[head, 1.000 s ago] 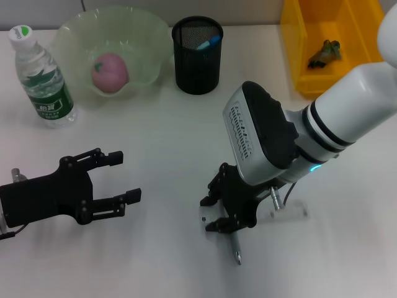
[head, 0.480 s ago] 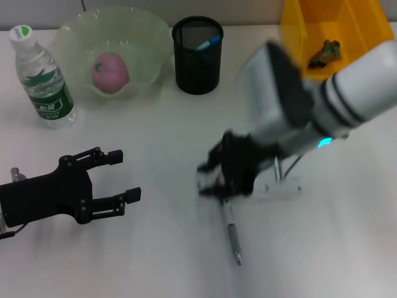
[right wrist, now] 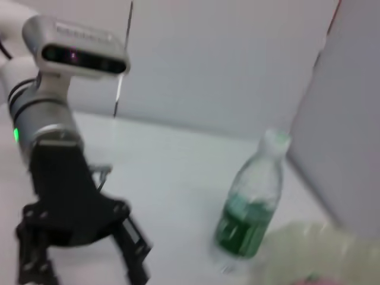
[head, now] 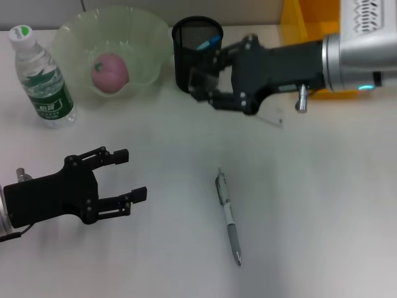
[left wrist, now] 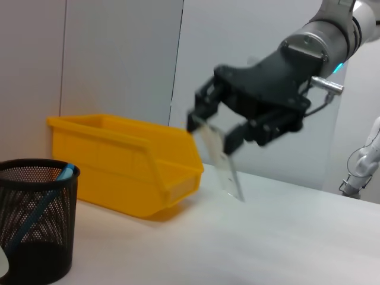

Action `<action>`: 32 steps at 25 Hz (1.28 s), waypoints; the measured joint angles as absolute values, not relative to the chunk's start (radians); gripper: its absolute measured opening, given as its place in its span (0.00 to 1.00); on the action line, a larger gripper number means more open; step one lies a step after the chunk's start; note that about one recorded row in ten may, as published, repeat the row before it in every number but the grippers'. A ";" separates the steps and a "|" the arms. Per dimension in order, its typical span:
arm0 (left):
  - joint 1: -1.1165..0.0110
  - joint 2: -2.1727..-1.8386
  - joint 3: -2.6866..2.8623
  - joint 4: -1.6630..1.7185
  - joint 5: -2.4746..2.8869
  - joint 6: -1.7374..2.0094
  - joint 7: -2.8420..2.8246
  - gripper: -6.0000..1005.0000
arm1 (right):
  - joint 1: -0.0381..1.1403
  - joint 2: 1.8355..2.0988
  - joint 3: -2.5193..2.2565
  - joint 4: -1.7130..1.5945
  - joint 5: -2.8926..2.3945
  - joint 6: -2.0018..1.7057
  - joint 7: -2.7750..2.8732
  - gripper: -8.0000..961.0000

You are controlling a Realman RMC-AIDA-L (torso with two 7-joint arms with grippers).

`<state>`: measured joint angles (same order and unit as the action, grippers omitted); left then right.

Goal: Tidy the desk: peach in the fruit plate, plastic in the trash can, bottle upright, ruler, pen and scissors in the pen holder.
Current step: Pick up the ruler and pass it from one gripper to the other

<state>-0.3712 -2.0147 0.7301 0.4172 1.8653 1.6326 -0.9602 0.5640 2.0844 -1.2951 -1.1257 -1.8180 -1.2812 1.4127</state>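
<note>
The ruler, a clear strip that lay flat on the desk a second ago, has been lifted and carried up to the pen holder. It is pinched in the closed fingers of the right gripper and hangs slanted from them just beside the holder's rim, not yet over the opening. The ruler step is judged nearly done; lining up and a drop remain.

The pen has been left behind on the desk, well apart from the holder, so that step is still open. No scissors are seen on the desk.

The left gripper is held low over the desk with its fingers spread and nothing in them.

A blue-tipped item is already held in the pen holder. The peach is seen in the fruit plate. The bottle stands upright beside the plate. A small dark scrap lies in the yellow bin.
</note>
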 joint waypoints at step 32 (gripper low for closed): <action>-0.395 -2.044 0.641 0.416 1.850 1.692 -1.026 0.82 | 0.668 2.087 -1.479 -0.466 -0.860 -1.137 -0.328 0.40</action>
<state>-0.3946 -2.0439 0.6413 0.4158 1.8496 1.6921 -1.0256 0.6683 2.0866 -1.4786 -0.4664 -0.8598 -1.1375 -0.3283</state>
